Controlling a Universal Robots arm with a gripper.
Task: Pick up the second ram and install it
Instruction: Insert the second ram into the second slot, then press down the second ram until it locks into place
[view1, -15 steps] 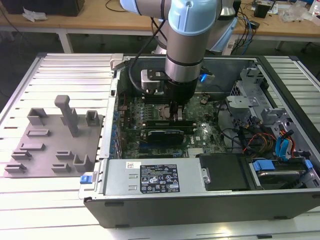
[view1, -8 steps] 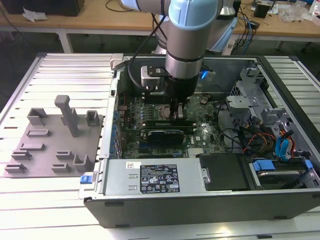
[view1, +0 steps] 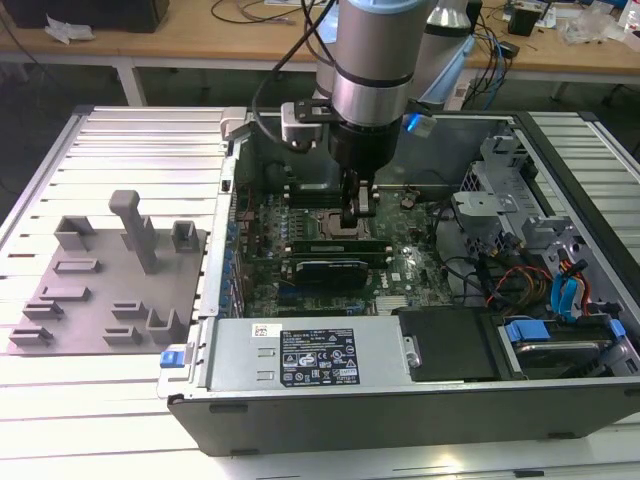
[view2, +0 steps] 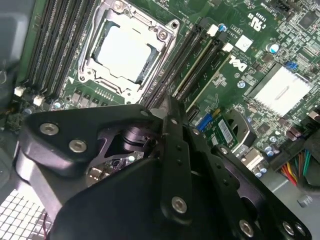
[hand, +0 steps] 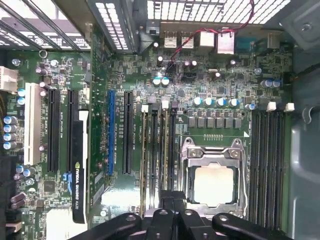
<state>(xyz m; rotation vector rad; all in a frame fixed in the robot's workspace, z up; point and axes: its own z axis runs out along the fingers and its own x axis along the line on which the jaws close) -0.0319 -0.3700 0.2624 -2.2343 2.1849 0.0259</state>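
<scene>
One open steel case on ribbed counter. One green board, one square socket, four slots beside it. Black claw pinched together over ram, seated upright in a slot.

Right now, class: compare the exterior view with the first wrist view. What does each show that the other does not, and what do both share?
Exterior view alone: the grey fixture plate with upright holders on the slatted table, the power supply along the case's near edge, and the drive bays with coloured cables.

First wrist view alone: the blue expansion slot and the rear port connectors.

Both: the gripper low over the motherboard beside the open CPU socket, at the memory slots.
</scene>
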